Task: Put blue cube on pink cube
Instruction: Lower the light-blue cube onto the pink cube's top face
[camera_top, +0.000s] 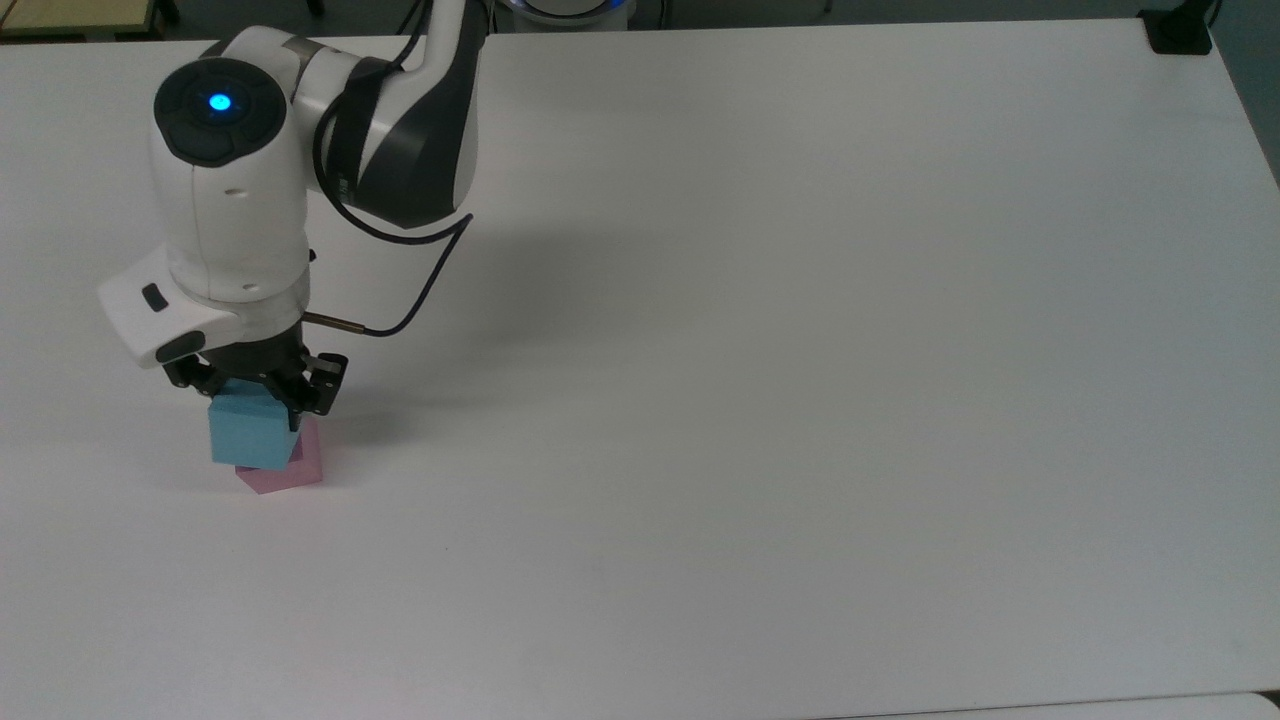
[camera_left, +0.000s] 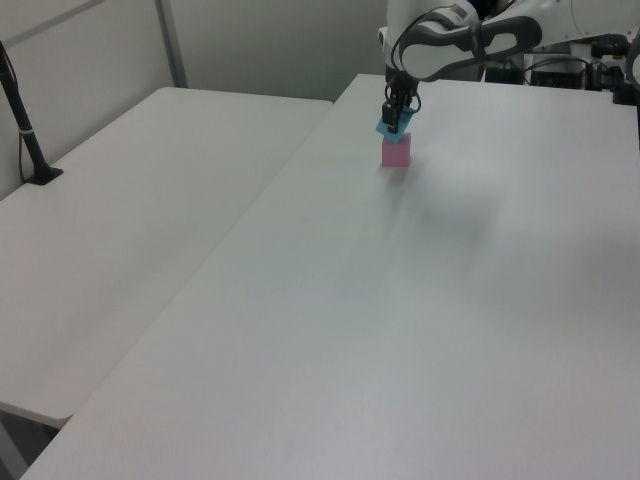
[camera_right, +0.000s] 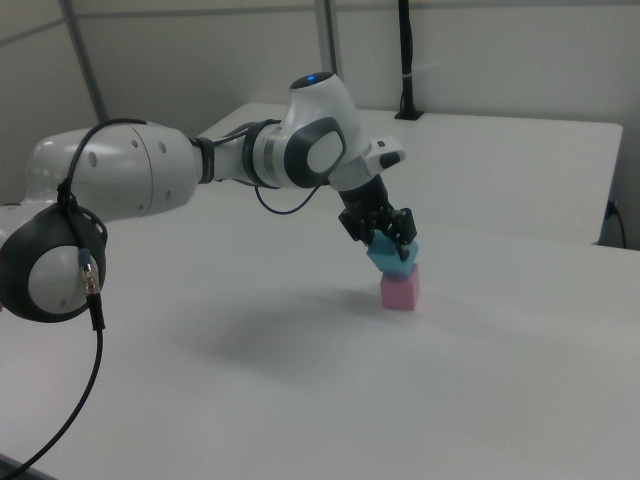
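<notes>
Gripping the blue cube (camera_top: 253, 432) between closed fingers, gripper (camera_top: 252, 393) over the pink cube (camera_top: 290, 470) near the desk's (camera_top: 800, 350) left edge in the top view, well away from the far and near edges; blue hiding most of pink, offset toward the top view's left.

Seen in the left view: gripper (camera_left: 395, 113) clamped on the blue cube (camera_left: 390, 126), directly above the pink cube (camera_left: 396, 152), close to the desk's (camera_left: 400, 330) far left corner.

Seen in the right view: blue cube (camera_right: 393, 257) tilted in the gripper (camera_right: 385, 236), lower corner at the pink cube's (camera_right: 399, 290) top; contact or a slight gap, cannot tell.
</notes>
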